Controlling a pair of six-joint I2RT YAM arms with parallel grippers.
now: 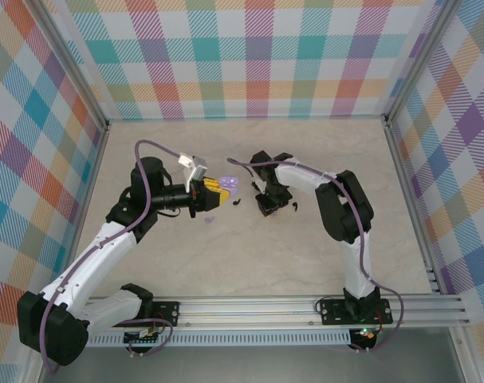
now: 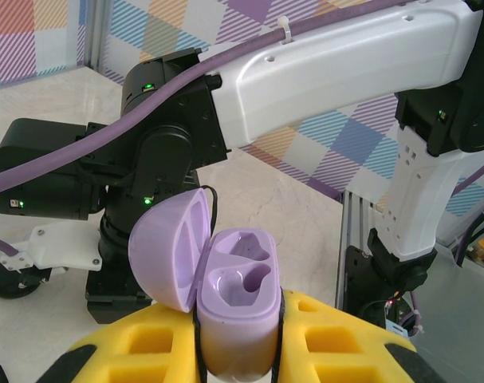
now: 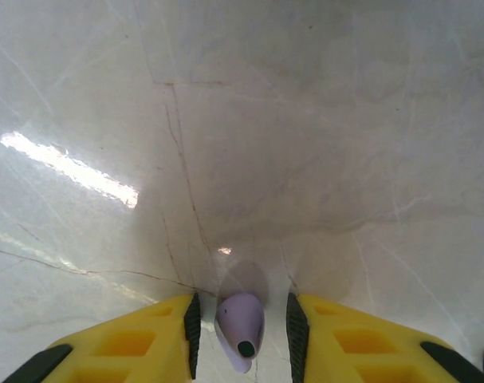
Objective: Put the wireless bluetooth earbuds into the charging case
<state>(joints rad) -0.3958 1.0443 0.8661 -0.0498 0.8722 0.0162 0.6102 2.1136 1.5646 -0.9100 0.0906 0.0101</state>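
Pictured were one lilac charging case, two pale lilac earbuds, two small black earbuds and two white-and-black robot arms.

I see a pale marbled desk; directly on it lie a tiny lilac comma-shaped earbud, a black earbud near it, and a second black earbud farther right.

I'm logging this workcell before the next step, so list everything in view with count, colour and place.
charging case: one, lilac, lid open, wells empty, held in left fingers
lilac earbuds: two; one between right fingers, one on the table by the case
black earbuds: two, on the table; one left of the right fingers, one right
walls: three, multicoloured plaid
left fingers: two, yellow, shut on the case
right fingers: two, yellow, open
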